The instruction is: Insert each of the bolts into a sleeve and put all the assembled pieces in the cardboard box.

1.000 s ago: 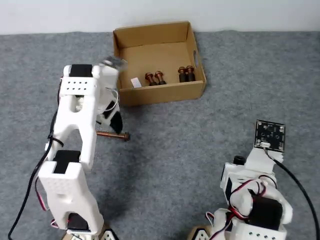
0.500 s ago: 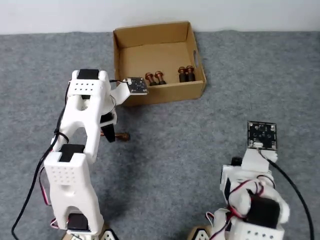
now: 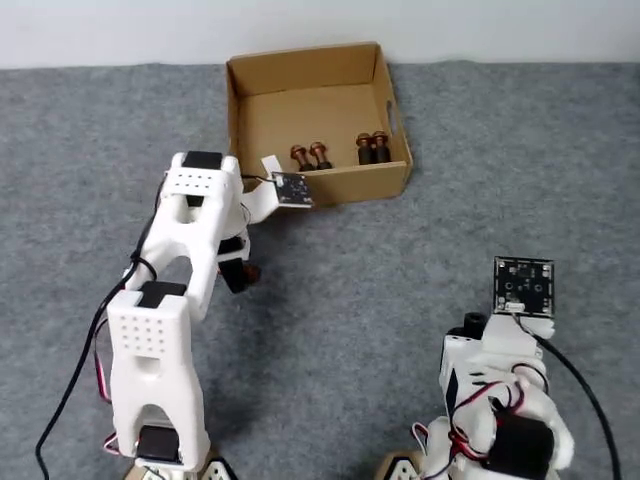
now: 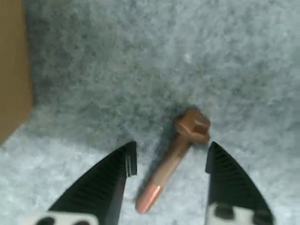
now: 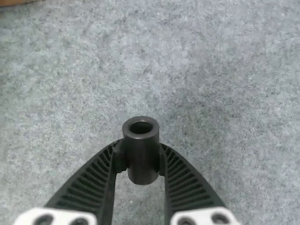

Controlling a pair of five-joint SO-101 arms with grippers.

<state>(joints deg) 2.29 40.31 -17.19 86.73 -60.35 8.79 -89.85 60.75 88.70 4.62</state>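
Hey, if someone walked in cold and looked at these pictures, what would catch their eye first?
A copper bolt lies on the grey mat inside the open left claw. The right claw grips a black sleeve, and assembled pieces sit in the cardboard box at the far edge.

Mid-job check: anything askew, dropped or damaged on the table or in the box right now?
Nothing stands out. The bolt lies flat on the carpet inside the open left gripper, the right gripper holds a sleeve, and assembled pieces sit in the cardboard box.
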